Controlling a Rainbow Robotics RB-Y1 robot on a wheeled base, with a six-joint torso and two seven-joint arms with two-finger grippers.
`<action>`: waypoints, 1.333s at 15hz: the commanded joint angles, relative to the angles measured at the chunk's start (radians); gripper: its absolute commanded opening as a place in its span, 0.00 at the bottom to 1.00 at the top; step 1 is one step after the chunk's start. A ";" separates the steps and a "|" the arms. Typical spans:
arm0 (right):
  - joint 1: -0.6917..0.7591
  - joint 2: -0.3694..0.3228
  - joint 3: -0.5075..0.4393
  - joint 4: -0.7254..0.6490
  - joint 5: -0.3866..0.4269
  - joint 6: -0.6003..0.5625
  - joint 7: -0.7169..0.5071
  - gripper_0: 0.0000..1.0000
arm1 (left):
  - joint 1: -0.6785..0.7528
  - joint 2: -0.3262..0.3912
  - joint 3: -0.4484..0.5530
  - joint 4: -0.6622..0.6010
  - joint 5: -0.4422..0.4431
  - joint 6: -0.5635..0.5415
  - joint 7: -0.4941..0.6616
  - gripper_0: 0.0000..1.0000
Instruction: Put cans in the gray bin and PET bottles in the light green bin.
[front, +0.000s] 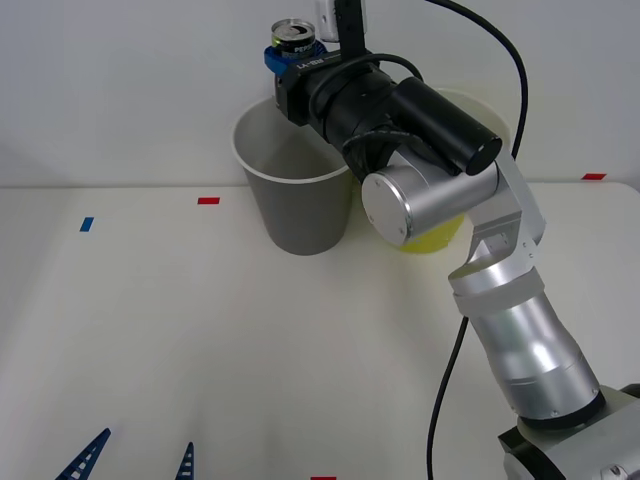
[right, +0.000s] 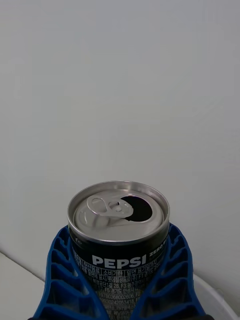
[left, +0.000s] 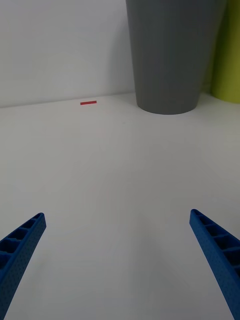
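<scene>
Above the gray bin (front: 292, 190) | we hold the Pepsi can (right: 118, 227) upright, right gripper (front: 292, 62) fingers pinching its sides | mouth directly below; light green bin (front: 440, 232) beside | left gripper (left: 120, 260) fingers spread, low over desk (front: 200, 330)

Pepsi can (right: 119, 227): small, black label w/ silver top, tab pulled, mouth open. Upright, held above gray bin's far rim. Gray bin (front: 293, 195): tall, tapered, white rim, upright on table, approx 12 o'clock. Light green bin (front: 437, 232): same shape, just beside gray at its 3 o'clock, mostly hidden.
</scene>
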 joint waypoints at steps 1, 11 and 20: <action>-0.015 -0.008 0.012 0.014 0.010 0.000 0.003 0.00 | 0.000 0.000 0.000 0.000 0.000 0.000 0.000 1.00; -0.013 0.006 0.011 0.014 0.028 -0.002 0.015 1.00 | 0.000 0.000 0.000 0.000 0.000 0.000 0.000 1.00; 0.191 -0.054 0.021 -0.245 0.020 -0.022 0.049 1.00 | 0.000 0.000 0.000 0.000 0.000 0.000 0.000 1.00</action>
